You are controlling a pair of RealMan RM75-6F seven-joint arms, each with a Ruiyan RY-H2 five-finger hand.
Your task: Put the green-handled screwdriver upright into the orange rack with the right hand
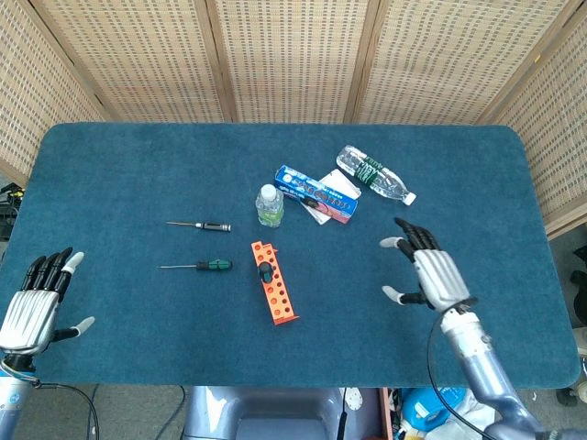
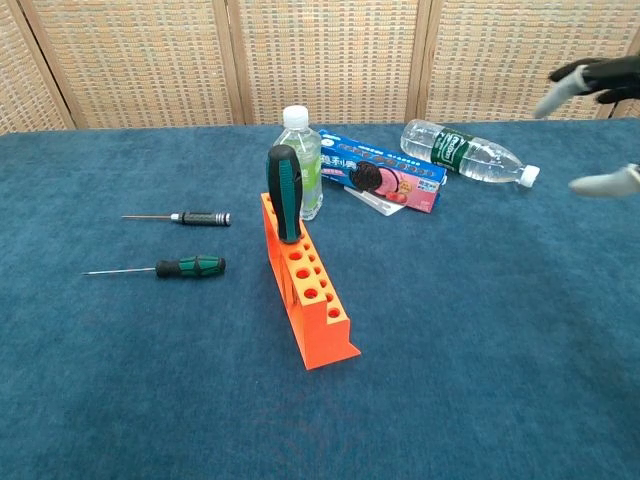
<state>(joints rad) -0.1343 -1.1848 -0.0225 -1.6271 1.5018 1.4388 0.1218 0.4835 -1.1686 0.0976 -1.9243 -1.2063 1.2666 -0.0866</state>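
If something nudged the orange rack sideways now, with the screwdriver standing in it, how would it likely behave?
The orange rack looks narrow and long, so a sideways push would probably tip it rather than slide it on the carpet-like table. The green-handled screwdriver stands tall in a hole near the middle, likely making the rack top-heavy. The rack looks like rigid plastic, probably light.

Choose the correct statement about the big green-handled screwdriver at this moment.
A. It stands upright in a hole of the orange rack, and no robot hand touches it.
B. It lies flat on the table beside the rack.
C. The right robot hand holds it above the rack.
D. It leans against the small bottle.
A: the green-handled screwdriver stands upright in the orange rack, while the right robot hand is open and far off to the side.
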